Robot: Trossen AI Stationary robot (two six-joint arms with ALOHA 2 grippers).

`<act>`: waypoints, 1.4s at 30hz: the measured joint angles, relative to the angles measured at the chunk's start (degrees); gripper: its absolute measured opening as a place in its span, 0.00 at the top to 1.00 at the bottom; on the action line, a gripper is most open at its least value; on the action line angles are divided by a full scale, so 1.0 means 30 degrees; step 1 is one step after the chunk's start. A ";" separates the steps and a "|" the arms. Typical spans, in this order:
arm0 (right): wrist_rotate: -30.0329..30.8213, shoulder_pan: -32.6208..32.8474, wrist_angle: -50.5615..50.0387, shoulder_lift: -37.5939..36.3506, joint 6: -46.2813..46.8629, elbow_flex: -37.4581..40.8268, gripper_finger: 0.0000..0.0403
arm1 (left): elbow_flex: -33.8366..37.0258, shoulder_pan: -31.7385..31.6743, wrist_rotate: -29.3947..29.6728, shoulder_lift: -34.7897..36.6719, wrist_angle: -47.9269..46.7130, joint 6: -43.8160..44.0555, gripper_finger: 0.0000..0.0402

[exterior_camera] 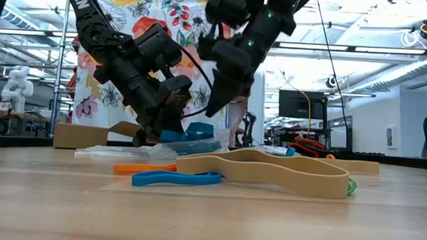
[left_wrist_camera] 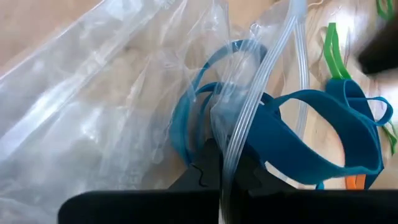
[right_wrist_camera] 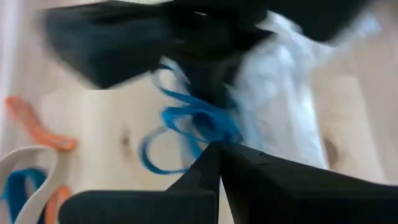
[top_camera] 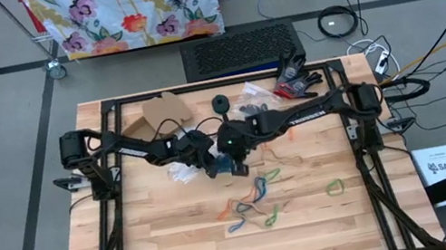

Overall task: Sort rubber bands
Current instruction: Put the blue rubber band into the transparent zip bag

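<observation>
While both arms meet near the middle of the wooden surface (top_camera: 179, 243), the scene reads as follows.

Left hand (top_camera: 210, 166): low over the surface just left of centre; in the left wrist view its two dark fingers (left_wrist_camera: 205, 177) are together, clamped on the edge of a clear plastic bag (left_wrist_camera: 112, 124).

Right hand (top_camera: 238, 166): just beside the left hand, on its right; in the right wrist view its fingers (right_wrist_camera: 214, 165) meet at the tips, pressed together right at a tangle of blue rubber bands (right_wrist_camera: 193, 124). Whether a loop is actually caught between them cannot be told.

Clear plastic bag: crumpled, lying on the surface under the left hand, with blue loops showing through and at its mouth.

Blue rubber bands: several loops bunched at the bag opening, between the two hands; one wide blue loop (left_wrist_camera: 336, 134) extends out of the bag across the wood.

Loose rubber bands (top_camera: 251, 203): scattered on the surface nearer the front edge than the hands, in blue, green and orange; one green loop (top_camera: 335, 186) lies apart toward the right.

Foreground, low view: a broad tan band (exterior_camera: 269, 172) lies flat nearest the camera, with a blue band (exterior_camera: 176, 178) and an orange band (exterior_camera: 144, 168) just beside it on its left.

Back of surface: a piece of cardboard (top_camera: 164, 112) and a pair of black-and-red gloves (top_camera: 296, 78).
</observation>
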State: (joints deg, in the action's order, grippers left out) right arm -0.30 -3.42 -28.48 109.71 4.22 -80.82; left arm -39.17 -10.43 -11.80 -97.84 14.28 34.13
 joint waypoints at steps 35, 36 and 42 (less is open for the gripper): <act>-0.0448 0.1026 0.1361 0.1546 -0.5908 0.0029 0.79 | 0.0004 -0.0358 -0.1062 0.0000 0.0080 0.0561 1.00; -0.0345 0.0993 0.1400 0.1666 -0.6204 0.0023 0.78 | 0.0004 -0.0358 -0.1130 0.0000 0.0080 0.0570 1.00; -0.0355 0.0837 0.1276 0.2332 -0.7113 0.0010 0.78 | 0.0055 -0.0358 -0.1727 -0.0015 0.0345 0.0937 1.00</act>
State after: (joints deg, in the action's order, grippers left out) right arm -1.37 -0.91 -24.66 116.71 -17.12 -80.78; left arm -39.00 -11.51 -16.98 -97.89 15.32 36.94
